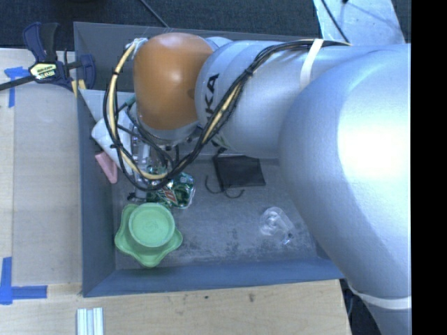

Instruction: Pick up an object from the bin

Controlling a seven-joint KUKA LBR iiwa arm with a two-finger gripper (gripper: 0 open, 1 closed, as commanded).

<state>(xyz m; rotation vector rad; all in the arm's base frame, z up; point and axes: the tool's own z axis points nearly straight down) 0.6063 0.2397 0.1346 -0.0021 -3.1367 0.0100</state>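
My gripper (145, 155) hangs low over the left part of the bin, mostly hidden beneath the arm's orange cover. Just below it lies a small crumpled green and multicoloured wrapper-like thing (179, 191). A pale green round cup with a wavy rim (147, 234) stands in the near left corner, a little in front of the gripper. To the gripper's left, a pink flat piece (106, 165) leans along the bin's left wall.
A black flat rectangular thing (239, 172) lies mid-bin to the right of the gripper. A clear plastic item (276, 224) rests near the front wall. White items (110, 130) lie by the left wall. The arm covers the bin's right and rear.
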